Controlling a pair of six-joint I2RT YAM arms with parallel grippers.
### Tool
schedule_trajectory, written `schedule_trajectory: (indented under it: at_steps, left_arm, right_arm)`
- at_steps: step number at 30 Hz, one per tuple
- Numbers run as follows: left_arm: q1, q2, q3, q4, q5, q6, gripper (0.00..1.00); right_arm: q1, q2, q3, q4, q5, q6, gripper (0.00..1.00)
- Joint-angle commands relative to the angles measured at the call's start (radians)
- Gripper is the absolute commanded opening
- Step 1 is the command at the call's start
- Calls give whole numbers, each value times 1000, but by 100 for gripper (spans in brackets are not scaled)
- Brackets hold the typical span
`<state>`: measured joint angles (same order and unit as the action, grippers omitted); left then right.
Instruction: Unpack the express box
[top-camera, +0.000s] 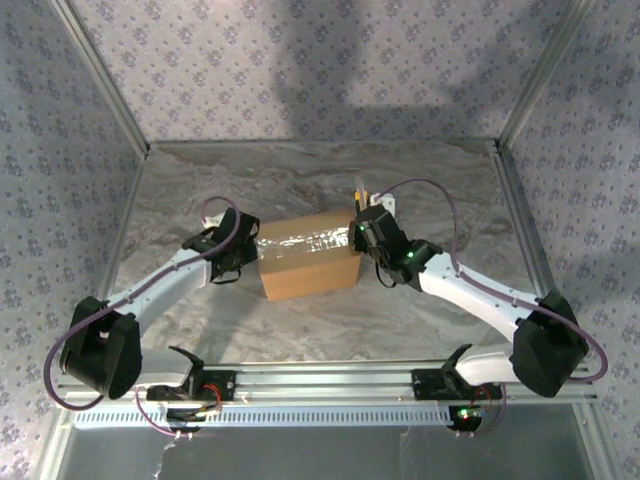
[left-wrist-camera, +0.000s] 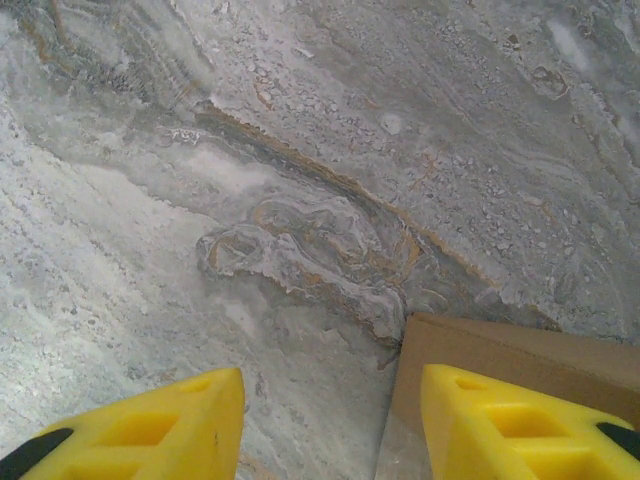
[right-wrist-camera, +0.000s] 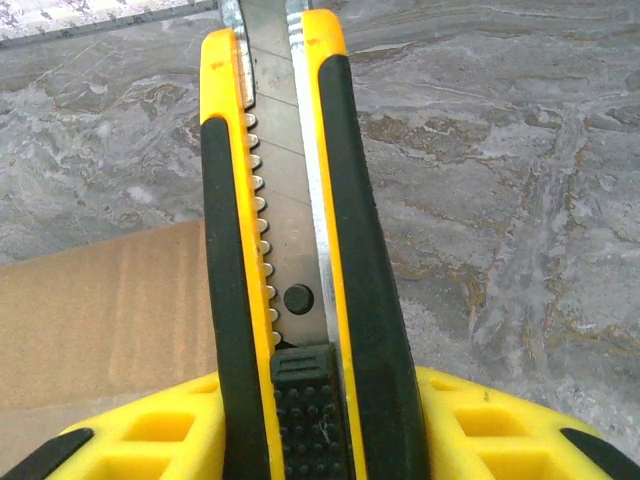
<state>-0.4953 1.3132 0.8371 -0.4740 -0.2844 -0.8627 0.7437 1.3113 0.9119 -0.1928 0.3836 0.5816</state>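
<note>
The express box (top-camera: 308, 258) is a brown carton in the middle of the table, flaps down, with shiny clear tape along its top seam. My left gripper (top-camera: 243, 245) is at the box's left end. In the left wrist view its yellow fingers (left-wrist-camera: 150, 430) stand apart, one over the table and the other over the box corner (left-wrist-camera: 500, 350), gripping nothing. My right gripper (top-camera: 365, 225) is at the box's right end, shut on a yellow-and-black utility knife (right-wrist-camera: 300, 250) with its blade pushed out. The box top (right-wrist-camera: 100, 310) lies left of the knife.
The table (top-camera: 300, 330) has a grey marble-look cover. Metal frame posts (top-camera: 520, 100) and flowered cloth walls close in the left, right and back. An aluminium rail (top-camera: 320, 385) with both arm bases runs along the near edge.
</note>
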Motion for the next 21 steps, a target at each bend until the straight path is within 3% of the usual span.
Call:
schedule_trajectory:
  at_steps: [1, 15, 21]
  left_arm:
    - [-6, -21, 47, 64, 51, 9, 50]
    - [32, -223, -37, -92, 48, 37, 51]
    - [27, -350, -60, -199, 149, 52, 51]
  right_arm:
    - [42, -22, -13, -97, -68, 37, 0]
    - [-31, -82, 4, -161, -109, 57, 0]
    - [-59, -114, -6, -168, -114, 55, 0]
